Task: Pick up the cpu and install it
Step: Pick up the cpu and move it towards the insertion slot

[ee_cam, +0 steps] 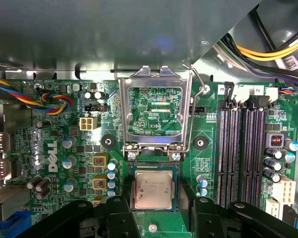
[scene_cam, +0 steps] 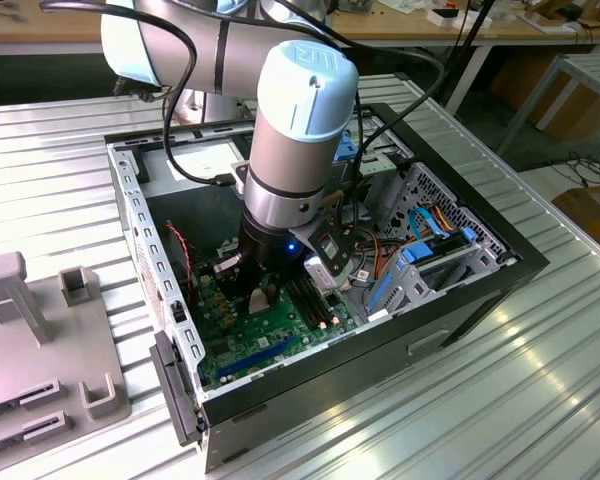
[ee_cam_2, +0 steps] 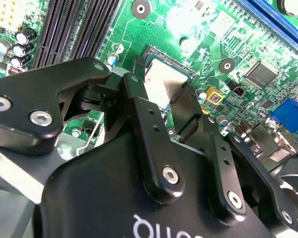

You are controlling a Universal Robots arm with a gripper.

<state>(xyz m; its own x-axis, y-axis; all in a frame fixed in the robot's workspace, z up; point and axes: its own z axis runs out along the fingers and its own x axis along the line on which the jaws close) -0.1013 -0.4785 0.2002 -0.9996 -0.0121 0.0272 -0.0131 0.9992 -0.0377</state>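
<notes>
The cpu (ee_cam: 153,189) is a small square chip with a dull silver top, lying level inside the black socket frame (ee_cam: 154,167) on the green motherboard (ee_cam: 54,148). My gripper (ee_cam: 154,202) straddles it, one black finger (ee_cam: 120,214) on one side and the other finger (ee_cam: 192,214) on the opposite side. In the second wrist view the cpu (ee_cam_2: 161,84) sits between the open fingertips of the gripper (ee_cam_2: 161,96). The exterior view has the gripper (scene_cam: 263,293) reaching down into the open computer case (scene_cam: 460,300).
The socket's metal lid (ee_cam: 154,106) stands flipped open beyond the cpu, its lever wire alongside. Long black memory slots (ee_cam: 241,144) run beside the socket. Coloured cable bundles (ee_cam: 49,99) and blue drive brackets (scene_cam: 420,262) crowd the case. Grey fixtures (scene_cam: 40,330) stand at the exterior view's left.
</notes>
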